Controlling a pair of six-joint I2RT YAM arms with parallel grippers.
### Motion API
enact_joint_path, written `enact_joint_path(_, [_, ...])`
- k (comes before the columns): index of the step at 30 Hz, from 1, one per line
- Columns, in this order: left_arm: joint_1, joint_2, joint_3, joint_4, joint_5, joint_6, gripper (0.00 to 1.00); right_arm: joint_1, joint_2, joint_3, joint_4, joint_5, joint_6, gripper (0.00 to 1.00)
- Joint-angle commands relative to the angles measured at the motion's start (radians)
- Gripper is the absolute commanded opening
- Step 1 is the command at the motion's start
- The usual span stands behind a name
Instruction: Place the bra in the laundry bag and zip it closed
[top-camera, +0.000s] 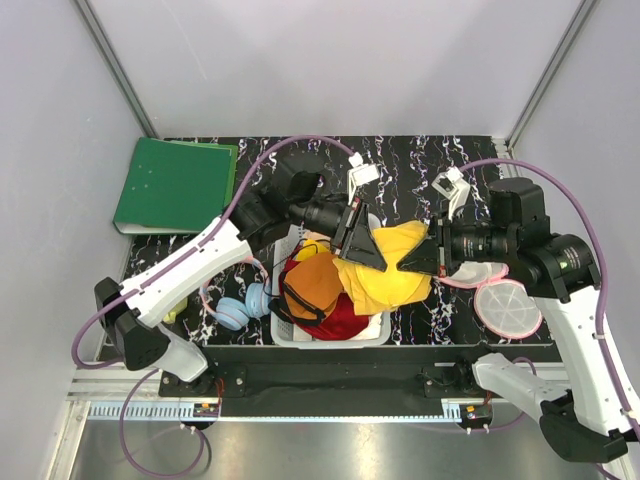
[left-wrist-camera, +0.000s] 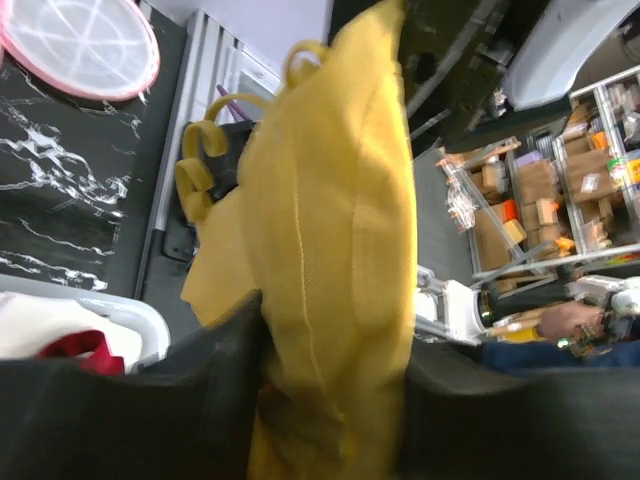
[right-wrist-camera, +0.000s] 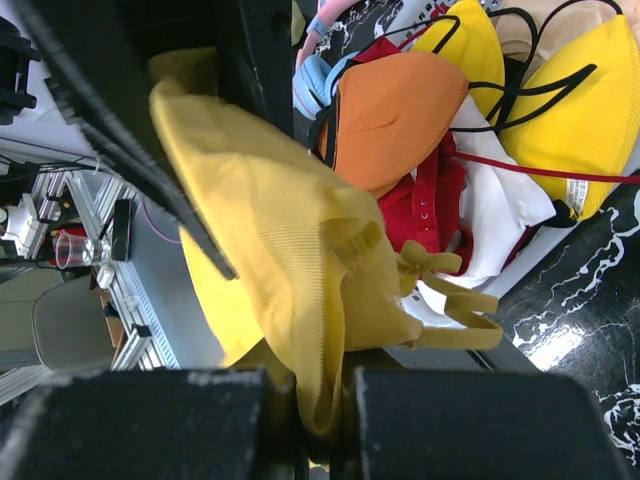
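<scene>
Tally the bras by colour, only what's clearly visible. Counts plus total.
Plain yellow bra, lifted over the basket: 1
Yellow bra with black straps: 1
Orange bra: 1
Total: 3
Not counted: the red garment and white garment in the basket, too bunched to class.

Bright, even light; soft shadows.
Top view sharp. Wrist views blur the left tool (left-wrist-camera: 330, 410) and right tool (right-wrist-camera: 320, 420) up close; glare streaks the glossy counter (right-wrist-camera: 555, 345).
</scene>
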Motion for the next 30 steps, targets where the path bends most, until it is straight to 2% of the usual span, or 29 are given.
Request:
enact_joint_path(1, [-0.004, -0.044, -0.031, 0.146, 0.032, -0.084, 0.28, 0.007, -0.009, 0.017, 0.078, 0.018, 0.001, 0.00])
enact_joint_path(3, [0.005, -0.045, -0.025, 0.125, -0.001, -0.090, 0.07, 0.007, -0.007, 0.006, 0.081, 0.015, 0.019, 0.02])
enact_joint_path(4, [0.011, -0.068, -0.027, 0.111, -0.080, -0.089, 0.00, 0.007, -0.013, 0.005, 0.077, 0.027, 0.043, 0.26])
enact_joint_path(8, [0.040, -0.151, -0.021, 0.016, -0.347, -0.044, 0.00, 0.007, -0.061, -0.041, 0.081, 0.169, 0.158, 0.81])
enact_joint_path(10, [0.057, -0.189, -0.028, -0.007, -0.470, -0.046, 0.00, 0.007, -0.078, -0.061, 0.086, 0.226, 0.238, 0.89])
enact_joint_path(11, [0.059, -0.227, -0.031, -0.007, -0.507, -0.049, 0.00, 0.009, -0.081, -0.072, 0.087, 0.286, 0.273, 0.97])
enact_joint_path(13, [0.065, -0.257, -0.025, -0.007, -0.605, -0.049, 0.00, 0.006, -0.095, -0.089, 0.138, 0.314, 0.373, 1.00])
enact_joint_path(15, [0.073, -0.298, -0.024, -0.010, -0.720, -0.084, 0.00, 0.006, -0.118, -0.150, 0.237, 0.263, 0.427, 1.00])
enact_joint_path(17, [0.093, -0.323, -0.031, -0.010, -0.795, -0.191, 0.00, 0.006, -0.156, -0.249, 0.450, 0.205, 0.540, 1.00])
enact_joint_path(18, [0.105, -0.340, -0.034, -0.027, -0.853, -0.243, 0.00, 0.006, -0.167, -0.286, 0.624, 0.176, 0.624, 1.00])
enact_joint_path(20, [0.132, -0.354, -0.042, -0.001, -0.875, -0.370, 0.00, 0.007, -0.165, -0.371, 0.785, 0.118, 0.709, 1.00])
enact_joint_path(21, [0.136, -0.357, -0.039, 0.011, -0.878, -0.394, 0.00, 0.007, -0.149, -0.388, 0.919, 0.099, 0.743, 1.00])
enact_joint_path(23, [0.146, -0.355, -0.030, 0.037, -0.878, -0.443, 0.00, 0.007, -0.121, -0.418, 1.043, 0.043, 0.836, 1.00])
enact_joint_path(24, [0.149, -0.354, -0.024, 0.039, -0.884, -0.452, 0.00, 0.007, -0.090, -0.423, 1.162, 0.023, 0.888, 1.00])
enact_joint_path(30, [0.163, -0.349, -0.054, 0.042, -0.892, -0.512, 0.00, 0.024, -0.027, -0.446, 1.354, 0.019, 1.026, 1.00])
